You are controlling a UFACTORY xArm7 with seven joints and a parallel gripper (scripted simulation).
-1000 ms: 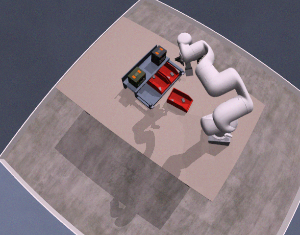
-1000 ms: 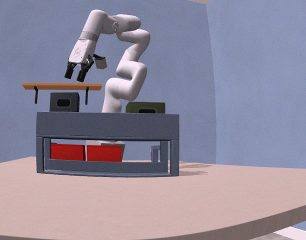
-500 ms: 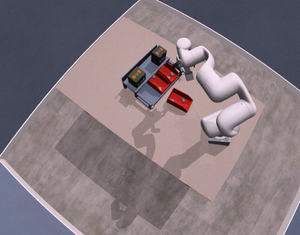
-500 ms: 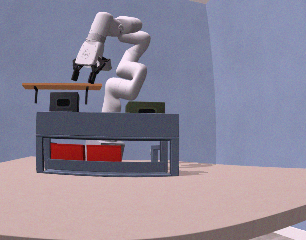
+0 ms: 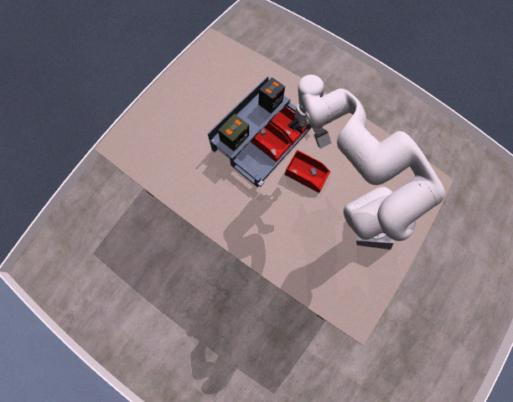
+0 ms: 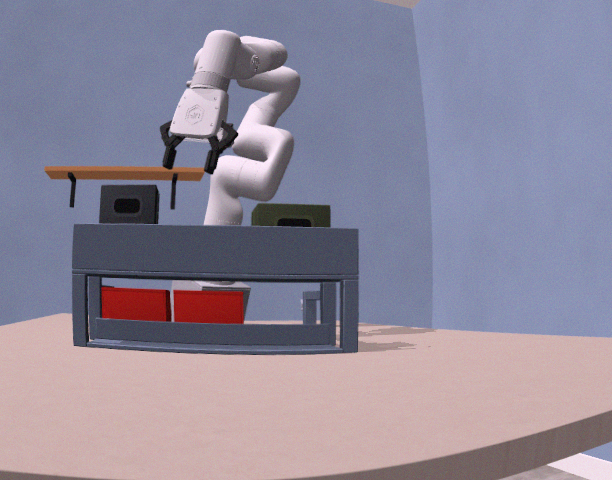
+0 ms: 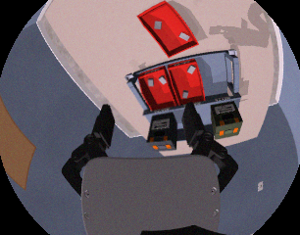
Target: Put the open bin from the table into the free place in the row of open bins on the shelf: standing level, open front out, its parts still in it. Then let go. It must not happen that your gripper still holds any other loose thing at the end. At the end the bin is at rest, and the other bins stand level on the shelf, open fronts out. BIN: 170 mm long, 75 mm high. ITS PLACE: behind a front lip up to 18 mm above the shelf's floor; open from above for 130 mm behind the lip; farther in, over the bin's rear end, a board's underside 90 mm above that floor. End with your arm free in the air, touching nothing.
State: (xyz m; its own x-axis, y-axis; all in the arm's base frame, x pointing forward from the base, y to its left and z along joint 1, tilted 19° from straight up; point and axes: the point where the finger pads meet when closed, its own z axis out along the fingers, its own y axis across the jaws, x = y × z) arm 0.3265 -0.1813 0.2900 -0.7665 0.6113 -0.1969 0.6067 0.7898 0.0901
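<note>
The red bin [image 5: 303,167] [image 7: 171,32] sits flat on the table in front of the shelf, turned at an angle to the row, with two small grey parts inside. Two more red bins stand side by side in the shelf: the end bin [image 7: 151,98] and the middle bin [image 5: 265,139] [image 6: 208,306] [image 7: 181,82]. The free place [image 5: 251,162] [image 7: 215,73] is beside the middle bin, at the green box's end. My gripper [image 6: 189,167] [image 7: 147,111] is open and empty, high above the shelf, away from the table bin. In the top view the arm partly hides its fingers.
On the shelf's upper board stand a dark box [image 5: 271,95] [image 6: 107,204] [image 7: 162,133] and a green box [image 5: 234,127] [image 6: 291,210] [image 7: 225,128]. A rear panel [image 6: 216,250] rises behind them. An orange-brown wall board [image 6: 110,173] [image 7: 13,142] is beyond.
</note>
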